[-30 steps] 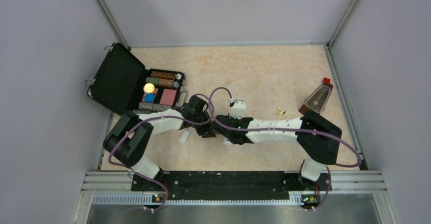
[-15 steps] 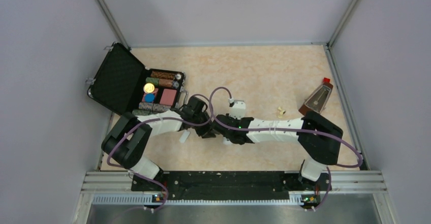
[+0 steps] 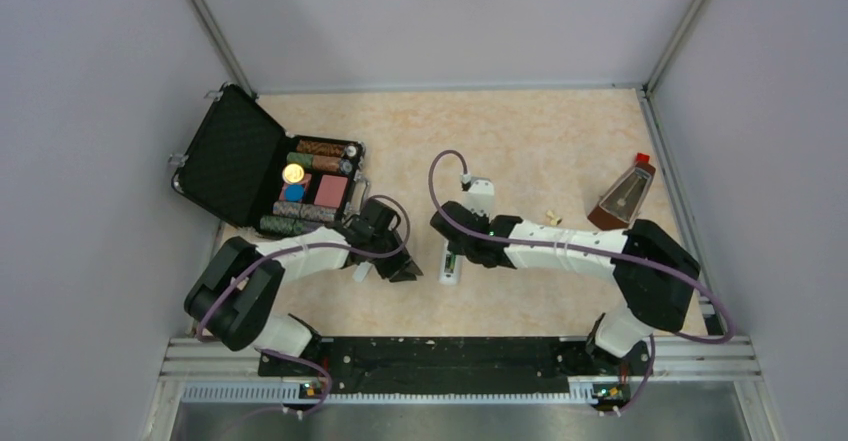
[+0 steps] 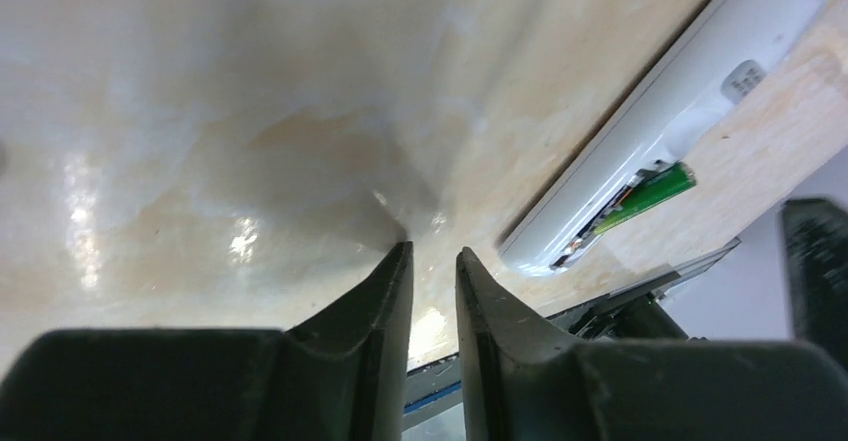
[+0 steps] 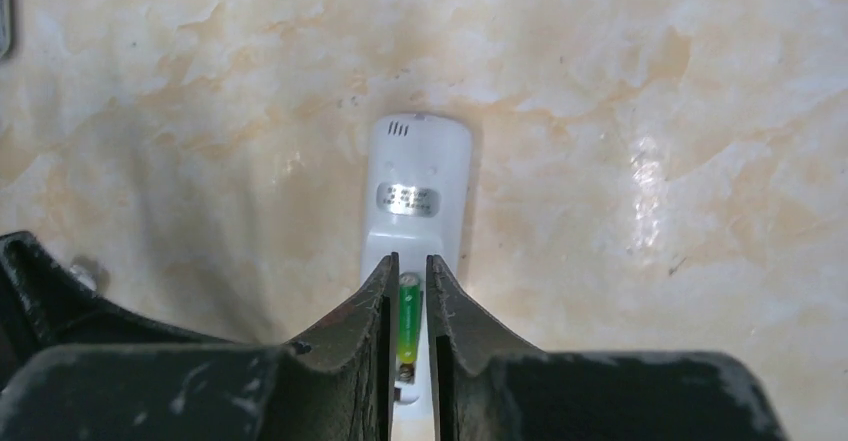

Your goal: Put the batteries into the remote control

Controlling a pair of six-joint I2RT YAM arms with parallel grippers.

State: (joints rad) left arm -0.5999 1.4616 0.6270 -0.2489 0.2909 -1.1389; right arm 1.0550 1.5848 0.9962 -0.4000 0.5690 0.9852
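**Ana:** What did the overhead camera give you?

**Ben:** The remote control (image 3: 451,266) lay on the table (image 3: 540,141) near the middle, its length running from front to back. The right gripper (image 3: 458,249) hung over its far end. The left gripper (image 3: 402,271) sat just to the left of the remote, apart from it, with a small white piece (image 3: 362,272) beside its wrist. An open black case (image 3: 235,156) with coloured rolls stood at the far left, and a metronome (image 3: 625,193) stood well off to the right.

**Ana:** And the left wrist camera?

**Ben:** The left jaws stood slightly apart with only a slim gap between them. Nothing was in that gap, and the tips were just over bare table. The remote lay off to the right with its plain back up. Its compartment was uncovered at one end, and a green battery (image 4: 652,191) stood tilted in it, one end sticking up.

**Ana:** Was there a second battery in there?

**Ben:** I could not tell, as that corner was too cramped to read.

**Ana:** What about the right wrist camera?

**Ben:** The right jaws were drawn close together, pointing down at the open compartment. The green battery showed in the narrow slot between them, tilted lengthwise in the remote. I could not tell whether the pads pinched it or merely flanked it. Beyond the jaws the remote's back stretched away, with a small silver label (image 5: 407,198) on it and a few vent slits at its rounded far end.

**Ana:** Was the remote flat on the table?

**Ben:** It looked flat in both wrist views.
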